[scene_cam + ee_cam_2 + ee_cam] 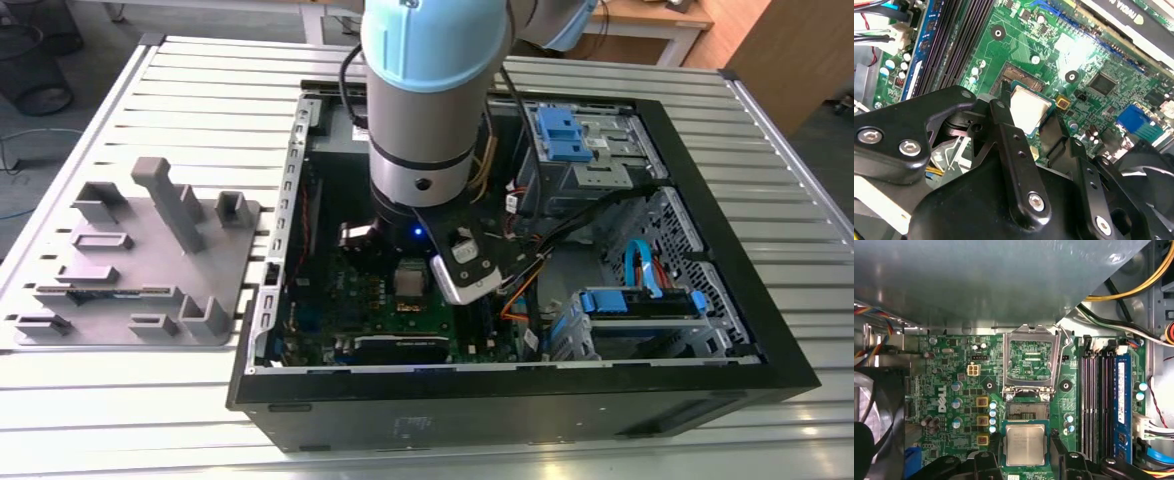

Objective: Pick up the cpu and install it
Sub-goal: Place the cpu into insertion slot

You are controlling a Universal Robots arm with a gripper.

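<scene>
The cpu (1025, 442) hangs flat, pinched by two opposite edges between the fingers (985, 461) of the gripper (1027, 459), just short of the open socket (1026, 411) on the motherboard (954, 370), on the socket's side away from its raised bracket (1031, 360), edges roughly squared with the socket's.

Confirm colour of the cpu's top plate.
The cpu has a shiny silver top with a thin darker rim; clearest in the first wrist view.

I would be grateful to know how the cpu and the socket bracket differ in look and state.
The cpu is a solid silver square; the socket bracket is an open frame with green board showing through. The cpu is held in the gripper; the socket bracket is flipped open, untouched. Both are shiny metal.
</scene>
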